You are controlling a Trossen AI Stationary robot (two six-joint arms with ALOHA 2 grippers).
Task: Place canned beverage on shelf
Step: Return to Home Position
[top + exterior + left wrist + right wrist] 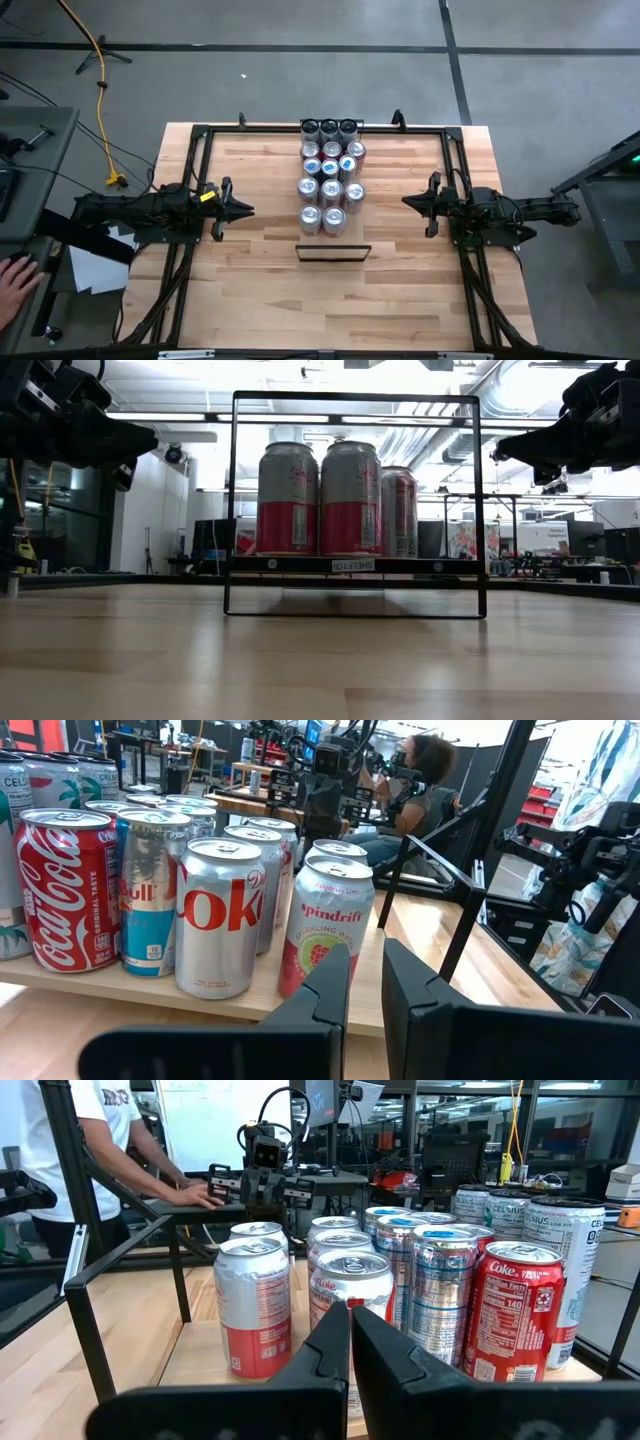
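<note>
Several beverage cans (pixel 330 175) stand upright in rows on the shelf (pixel 333 240), a pale wood panel that runs from the table's far edge toward its middle and ends in a black bar (pixel 333 252). In the low view the near cans (pixel 320 500) stand on the shelf's edge (pixel 300 564) inside a black frame. My left gripper (pixel 245 210) hovers left of the cans, shut and empty; its wrist view shows a Spindrift can (pixel 325 925) nearest. My right gripper (pixel 408 201) hovers right of the cans, shut and empty, facing a red-and-silver can (pixel 255 1305).
A black rail frame (pixel 200 135) borders the butcher-block table (pixel 400 300). A person's hand (pixel 15 275) rests beside the table's left side, near papers (pixel 95 265). People show in the room beyond in both wrist views (pixel 420 780) (pixel 90 1140). Bare tabletop lies nearer than the shelf's black bar.
</note>
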